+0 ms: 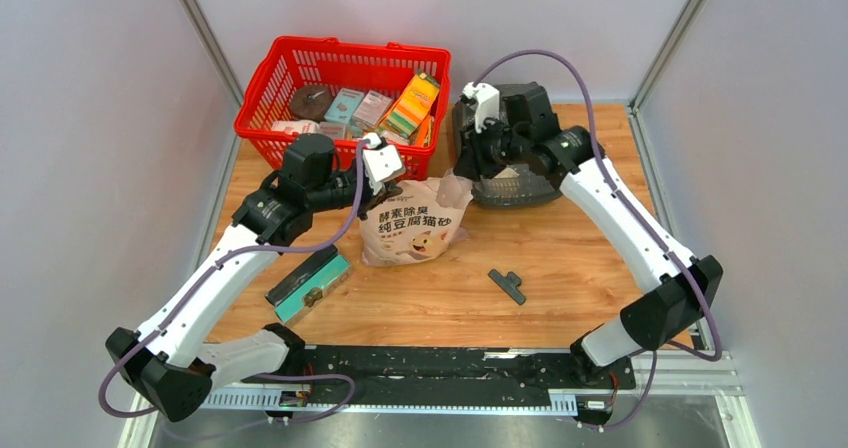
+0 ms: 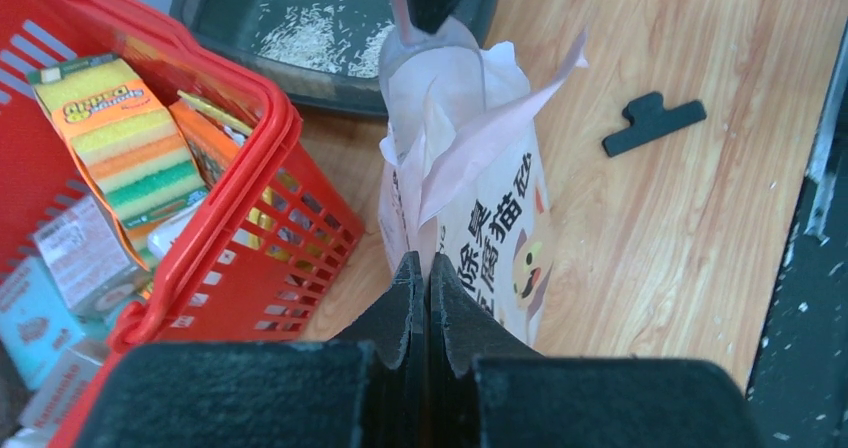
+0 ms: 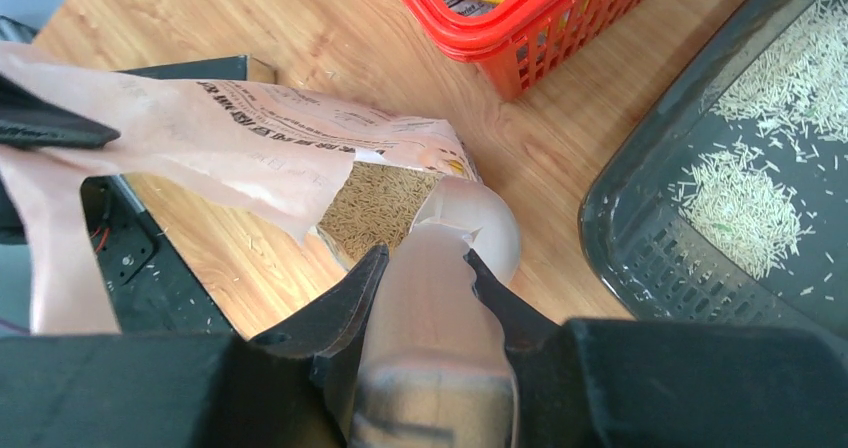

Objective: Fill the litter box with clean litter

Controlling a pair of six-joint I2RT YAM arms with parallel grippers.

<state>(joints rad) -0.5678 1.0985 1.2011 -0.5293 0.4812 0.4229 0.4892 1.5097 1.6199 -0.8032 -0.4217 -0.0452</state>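
Beige litter (image 3: 385, 203) scooping step: gripped scoop (image 3: 470, 218) in right hand (image 3: 422, 258), bowl at bag (image 1: 415, 230) mouth; pinched bag's torn lip in tightly closed left hand (image 2: 427, 268). Had litter box (image 1: 520, 194) just behind bag, thinly sprinkled. Needed next, likely: dip, lift level, tip over box.

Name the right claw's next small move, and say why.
Probably push the scoop deeper into the bag: the right claw holds it just at the mouth, the left claw pinches the bag open, and the litter box holds only scattered litter.
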